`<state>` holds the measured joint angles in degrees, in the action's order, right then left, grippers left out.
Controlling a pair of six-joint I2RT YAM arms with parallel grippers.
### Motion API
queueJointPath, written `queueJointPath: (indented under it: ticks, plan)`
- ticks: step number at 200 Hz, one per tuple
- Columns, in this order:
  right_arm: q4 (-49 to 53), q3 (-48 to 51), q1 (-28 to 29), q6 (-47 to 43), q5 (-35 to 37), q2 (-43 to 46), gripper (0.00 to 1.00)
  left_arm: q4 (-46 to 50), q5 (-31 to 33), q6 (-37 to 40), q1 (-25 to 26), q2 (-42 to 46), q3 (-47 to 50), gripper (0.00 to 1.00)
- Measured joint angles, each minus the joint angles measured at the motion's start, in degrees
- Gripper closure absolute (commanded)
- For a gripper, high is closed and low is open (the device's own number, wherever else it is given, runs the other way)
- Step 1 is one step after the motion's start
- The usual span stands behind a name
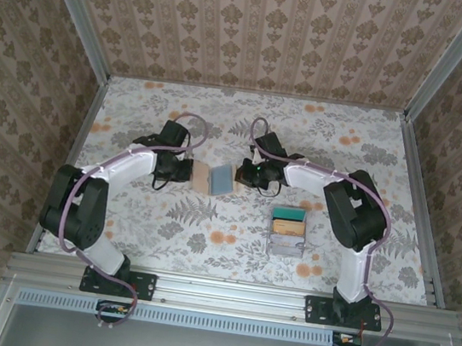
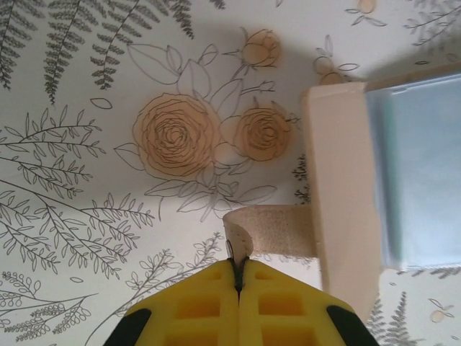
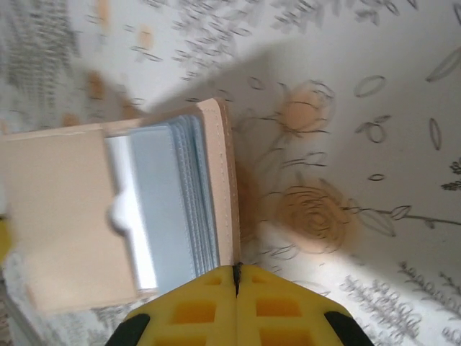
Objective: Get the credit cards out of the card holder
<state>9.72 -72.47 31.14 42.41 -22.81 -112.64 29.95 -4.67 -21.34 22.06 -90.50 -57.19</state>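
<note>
Both my grippers are clenched on the open wallet (image 1: pixel 213 177), which lies between them: my left gripper (image 2: pixel 238 262) pinches its tan strap (image 2: pixel 277 229) from nine o'clock, my right gripper (image 3: pixel 236 269) nips the cover edge from three o'clock. At four o'clock of the wallet, a teal card (image 1: pixel 290 213) and a yellow card (image 1: pixel 288 226) lie in a clear box (image 1: pixel 286 248).

card holder (image 1: pixel 213 178) left of box (image 1: pixel 286 243), farther back
</note>
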Motion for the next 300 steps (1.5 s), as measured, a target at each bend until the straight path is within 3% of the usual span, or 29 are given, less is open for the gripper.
queueJointPath:
  ticks: [37, 104, 116, 151, 172, 208, 243, 300]
  plan:
    - [-0.44, -0.02, 0.74, 0.00, -1.36, 4.31, 1.00, -0.13, -0.07, -0.02, -0.37, -2.84, 0.09, 1.00]
    - [-0.31, -1.68, 3.91, 0.00, -3.26, 4.15, 1.00, -0.87, -0.72, -0.02, -0.37, -3.96, 0.17, 1.00]
    - [-0.31, -1.79, 3.91, 0.00, -3.41, 3.89, 1.00, -0.87, -0.92, -0.02, -0.37, -3.96, 0.17, 0.95]
    - [0.13, -1.97, 3.91, -0.15, -3.08, 3.78, 1.00, -0.76, -1.16, -0.17, -0.37, -3.96, 0.17, 0.64]
    - [0.74, -1.95, 3.89, -0.20, -2.29, 3.78, 1.00, -0.24, -1.18, -0.59, -0.37, -3.39, 0.15, 0.50]
    - [0.81, -0.55, 3.67, -0.39, 0.63, 4.33, 1.00, -0.81, -3.98, -2.93, -0.35, 1.36, 0.31, 0.49]
    - [1.25, 1.31, 3.52, -0.70, 3.34, 4.52, 1.00, -7.76, -9.81, -7.74, -0.28, 5.86, 3.26, 0.48]
    - [1.18, 3.48, 3.52, -0.83, 5.73, 4.52, 1.00, -12.66, -13.38, -11.98, 0.39, 1.33, 5.60, 0.49]
